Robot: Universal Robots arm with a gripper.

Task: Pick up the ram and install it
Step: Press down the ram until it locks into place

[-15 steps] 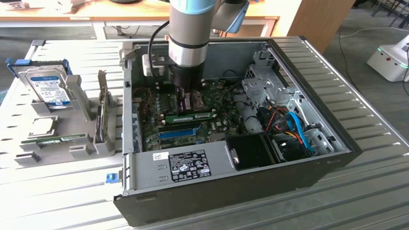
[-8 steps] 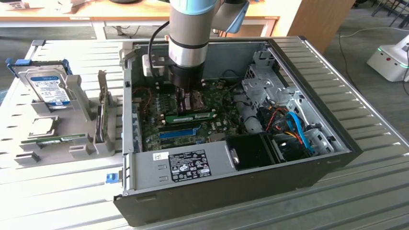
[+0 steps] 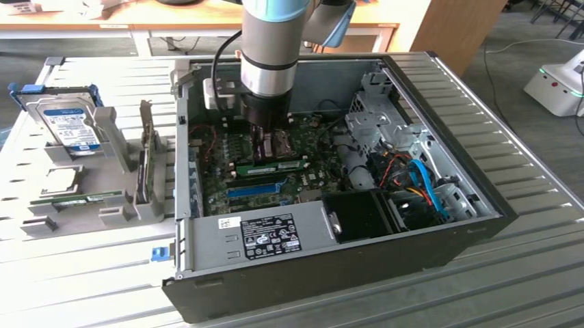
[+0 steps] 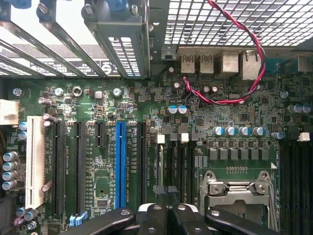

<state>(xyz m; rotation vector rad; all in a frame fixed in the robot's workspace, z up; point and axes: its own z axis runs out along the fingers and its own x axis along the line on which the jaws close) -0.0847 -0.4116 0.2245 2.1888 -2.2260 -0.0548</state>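
Pincer shut over the motherboard, holding nothing visible.
The gripper (image 3: pixel 270 140) hung closed above the motherboard (image 3: pixel 273 171) inside the open computer case (image 3: pixel 474 225); a green ram (image 3: pixel 273 166) lay at its six o'clock, the blue slot (image 3: pixel 254 189) just beyond.

A ribbed metal table (image 3: pixel 511 130) of pale grey slats fills the foreground in the exterior view, lit evenly and brightly from above. Behind it, along the far edge, stands a light wooden desk (image 3: pixel 182 27) with a white frame, and to the exterior view's right of that a tall wooden cabinet panel (image 3: pixel 452 31). The floor (image 3: pixel 511 58) beyond is grey, with a dark cable trailing across it toward a white machine (image 3: pixel 559 85) at the exterior view's right edge.
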